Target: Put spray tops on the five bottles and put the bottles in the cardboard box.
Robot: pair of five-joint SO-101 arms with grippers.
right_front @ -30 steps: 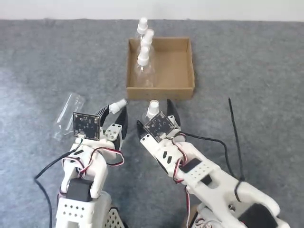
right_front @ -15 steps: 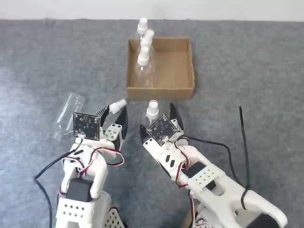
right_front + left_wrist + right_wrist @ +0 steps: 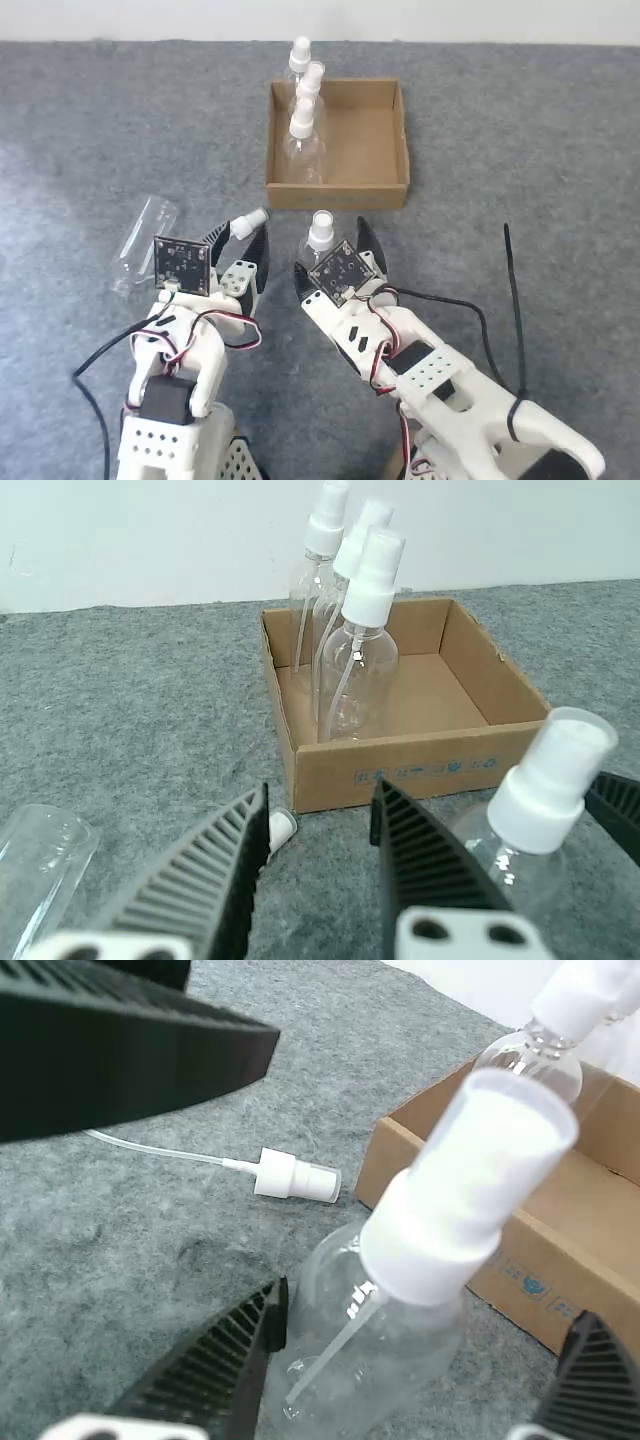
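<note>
High view: right end effector (image 3: 331, 250) open around upright bottle (image 3: 321, 229); left end effector (image 3: 246, 236) likewise open.

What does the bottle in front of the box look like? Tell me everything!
The bottle is clear and round, with a white spray top on and a thin tube inside. It stands upright on the grey mat, just before the cardboard box, inside the open right claw.
</note>
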